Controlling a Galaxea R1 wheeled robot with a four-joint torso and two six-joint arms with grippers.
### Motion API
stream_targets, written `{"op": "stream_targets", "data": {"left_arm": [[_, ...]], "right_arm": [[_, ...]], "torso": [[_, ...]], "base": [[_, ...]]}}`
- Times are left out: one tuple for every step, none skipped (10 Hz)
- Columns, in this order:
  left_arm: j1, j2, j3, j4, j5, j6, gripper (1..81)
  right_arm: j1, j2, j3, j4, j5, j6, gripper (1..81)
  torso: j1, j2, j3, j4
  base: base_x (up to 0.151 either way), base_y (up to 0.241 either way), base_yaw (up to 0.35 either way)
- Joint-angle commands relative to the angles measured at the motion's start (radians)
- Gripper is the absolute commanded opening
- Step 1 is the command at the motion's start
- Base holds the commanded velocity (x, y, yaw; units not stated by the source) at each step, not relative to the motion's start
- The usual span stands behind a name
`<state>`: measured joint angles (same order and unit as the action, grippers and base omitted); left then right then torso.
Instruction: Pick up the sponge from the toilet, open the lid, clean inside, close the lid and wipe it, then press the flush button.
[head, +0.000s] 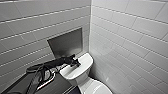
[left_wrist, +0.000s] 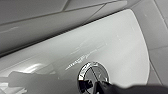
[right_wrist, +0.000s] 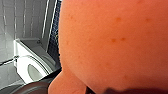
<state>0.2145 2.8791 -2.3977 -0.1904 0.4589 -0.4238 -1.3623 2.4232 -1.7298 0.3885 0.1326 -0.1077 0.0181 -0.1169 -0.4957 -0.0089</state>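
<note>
You seem at the flush step: your left gripper (head: 74, 63), openness I cannot tell, touches the toilet tank's (head: 79, 65) chrome flush button (left_wrist: 93, 75), which likely needs a straight downward press, while your right gripper (right_wrist: 135, 91) clamps the sponge (right_wrist: 115, 42).

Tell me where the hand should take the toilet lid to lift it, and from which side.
Grip the lid at its front rim, the end away from the tank, coming from the front. It seems to lie flat and closed, its rear end meeting the tank, so probably only the front edge can swing up.
</note>
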Motion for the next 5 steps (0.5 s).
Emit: {"op": "stream_targets", "data": {"left_arm": [[-0.181,-0.004,-0.003,0.002,-0.011,0.005,1.0],[-0.180,0.000,-0.008,0.003,-0.019,0.005,1.0],[-0.175,0.013,-0.021,0.012,-0.023,0.010,1.0],[-0.169,0.029,-0.043,0.037,-0.023,0.010,1.0],[-0.161,0.042,-0.060,0.057,-0.023,0.008,1.0]], "right_arm": [[0.022,-0.028,0.033,0.007,-0.079,-0.003,1.0],[0.019,-0.028,0.038,0.006,-0.077,-0.003,1.0],[0.015,-0.025,0.038,0.004,-0.077,-0.003,1.0],[0.010,-0.025,0.041,0.003,-0.077,-0.004,1.0],[0.007,-0.022,0.040,0.001,-0.077,-0.004,1.0]], "torso": [[0.000,0.000,0.000,0.000],[0.000,0.000,-0.002,0.000],[0.000,0.000,-0.002,0.000],[0.000,0.000,-0.002,0.000],[0.000,0.000,-0.002,0.000]], "base": [[0.000,0.000,0.000],[0.000,0.000,0.000],[0.000,0.000,0.000],[0.000,0.000,0.000],[0.000,0.000,0.000]]}}
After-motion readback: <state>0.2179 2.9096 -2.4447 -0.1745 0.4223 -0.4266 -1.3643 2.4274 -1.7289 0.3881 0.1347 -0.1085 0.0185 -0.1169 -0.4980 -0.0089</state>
